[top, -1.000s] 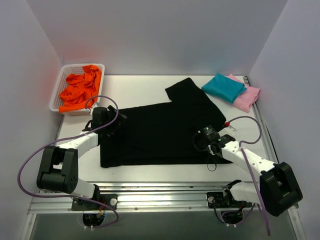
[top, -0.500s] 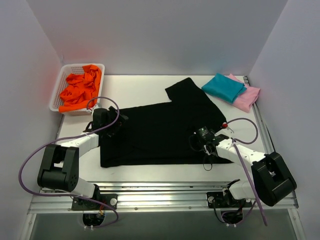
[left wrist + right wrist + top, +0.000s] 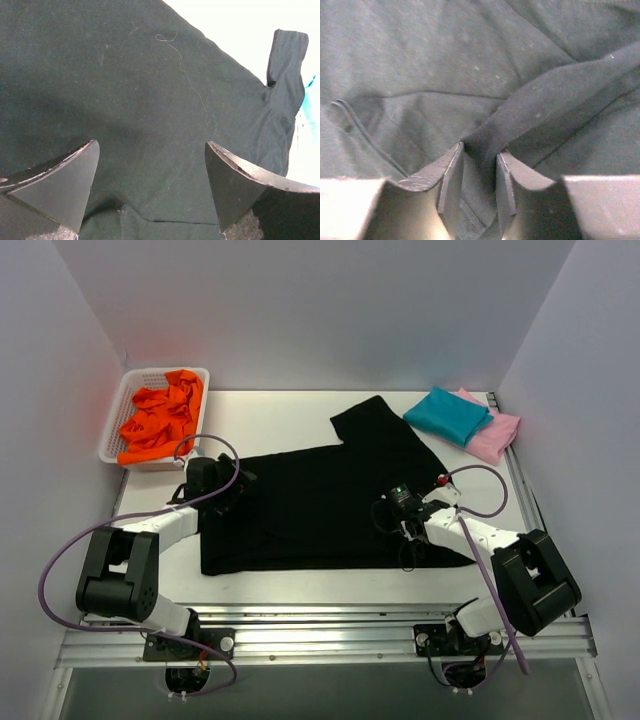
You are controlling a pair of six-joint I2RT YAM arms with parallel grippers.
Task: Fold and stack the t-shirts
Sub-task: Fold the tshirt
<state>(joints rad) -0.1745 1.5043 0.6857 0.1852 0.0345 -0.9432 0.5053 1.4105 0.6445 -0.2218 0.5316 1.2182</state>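
At far left, a white mesh basket [image 3: 117,408] is holding crumpled orange cloth [image 3: 160,418]. We are poising our left gripper [image 3: 150,150] over the left edge of the black t-shirt [image 3: 320,500], jaws standing wide apart around nothing. The shirt is lying spread across the table [image 3: 280,420]. Our right gripper [image 3: 480,155] is pinching a raised fold near its right side. In the far right corner, a folded teal t-shirt [image 3: 447,413] is resting on a pink t-shirt [image 3: 497,435].

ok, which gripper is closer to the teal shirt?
Right. Right gripper pinches the black shirt in front of the teal shirt; left gripper is open at the black shirt's left edge.
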